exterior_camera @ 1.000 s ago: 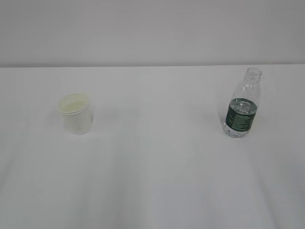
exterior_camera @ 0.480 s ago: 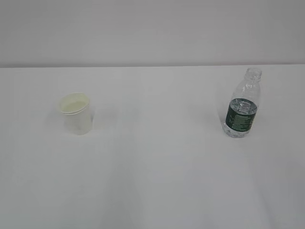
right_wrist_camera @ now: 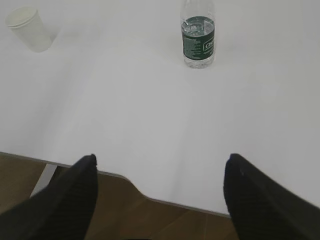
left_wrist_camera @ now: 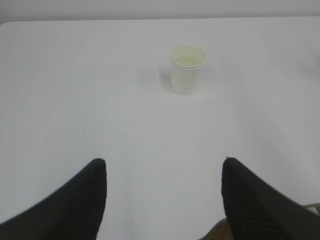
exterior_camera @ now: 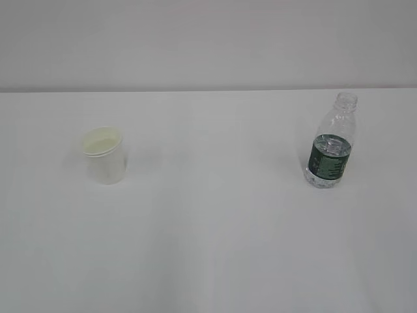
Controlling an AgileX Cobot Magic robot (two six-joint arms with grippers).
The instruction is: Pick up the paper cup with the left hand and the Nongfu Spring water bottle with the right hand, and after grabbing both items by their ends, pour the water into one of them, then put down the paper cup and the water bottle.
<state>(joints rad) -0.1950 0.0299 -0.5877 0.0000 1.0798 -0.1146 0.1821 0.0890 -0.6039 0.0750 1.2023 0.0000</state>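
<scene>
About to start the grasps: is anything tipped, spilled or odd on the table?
Nothing stands out. The cup stands upright on the left and the bottle upright on the right, capless, water only up to its label. No spill shows on the table. Both grippers are open and well short of them.

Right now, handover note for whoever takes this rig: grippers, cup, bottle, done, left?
Left gripper: open, empty, well short of the paper cup.
Right gripper: open, empty, back over the table edge, far from the Nongfu Spring water bottle.
Cup: upright, on the left side of the table.
Bottle: upright on the right, uncapped, water low in it.
Done: nothing visible.
Left: grasp both, pour, set both down.
</scene>
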